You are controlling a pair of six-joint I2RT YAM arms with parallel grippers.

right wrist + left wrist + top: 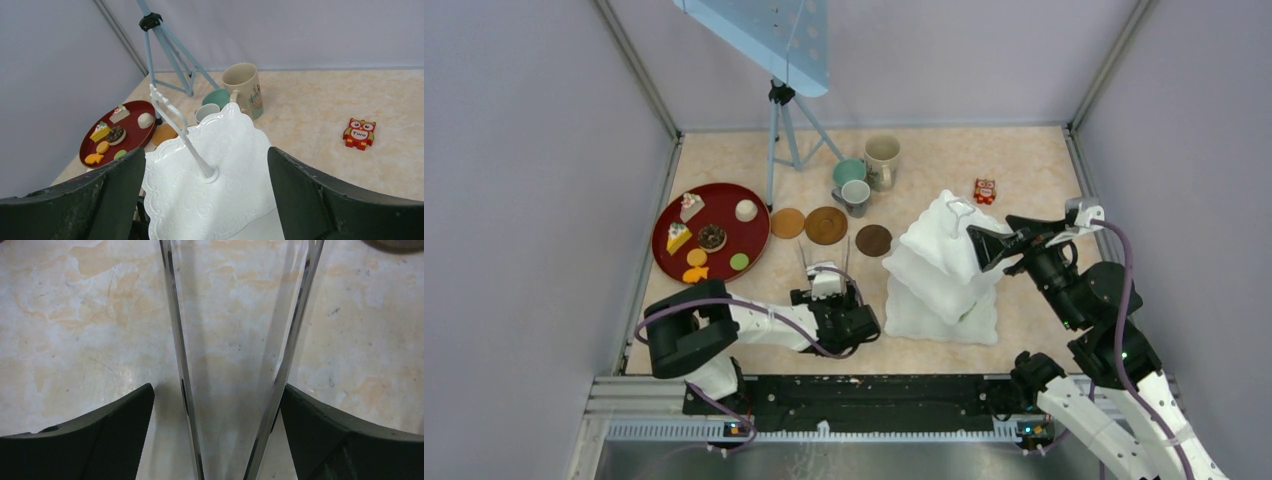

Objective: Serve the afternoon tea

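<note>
The white three-tier stand [944, 272] stands right of centre, and its top tier [210, 195] shows in the lower middle of the right wrist view. My right gripper [977, 248] [206, 150] hovers open over that top tier, beside the looped handle [169, 106], holding nothing. Toy cakes and cookies [699, 240] [107, 135] lie on the dark-red tray [724, 195]. Three brown coasters [826, 225] sit in a row; the beige mug [882, 160], teal mug [848, 171] and grey mug [856, 196] stand behind them. My left gripper [825, 285] [217, 390] is open low over the table, straddling the metal tongs [179, 340].
A blue tripod [782, 130] stands at the back, by the tray and mugs. A small red owl tile [984, 190] [359, 133] lies at the back right. Grey walls close in the table on three sides.
</note>
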